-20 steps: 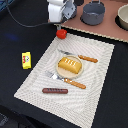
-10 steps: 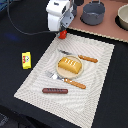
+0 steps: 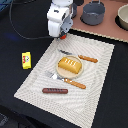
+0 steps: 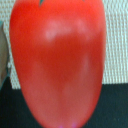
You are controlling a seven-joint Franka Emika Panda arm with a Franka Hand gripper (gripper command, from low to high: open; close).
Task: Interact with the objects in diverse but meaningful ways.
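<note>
Wrist view filling with red tomato [image 4: 57, 62], sitting just below the open claw [image 3: 62, 35] above the woven mat's [image 3: 95, 82] far edge, well apart from the golden bread loaf [image 3: 70, 64] on the mat's middle.

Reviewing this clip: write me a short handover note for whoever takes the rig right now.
Gripper: over the placemat's far corner, red tomato filling the wrist view; the jaws are open, so it is not grasped yet.
Bread loaf sits on the plate, sausage on the near part of the mat, yellow packet off the mat at the exterior view's left, grey pan beyond the mat.
Done: tomato reached. Left: grip it, then place it somewhere sensible.
</note>
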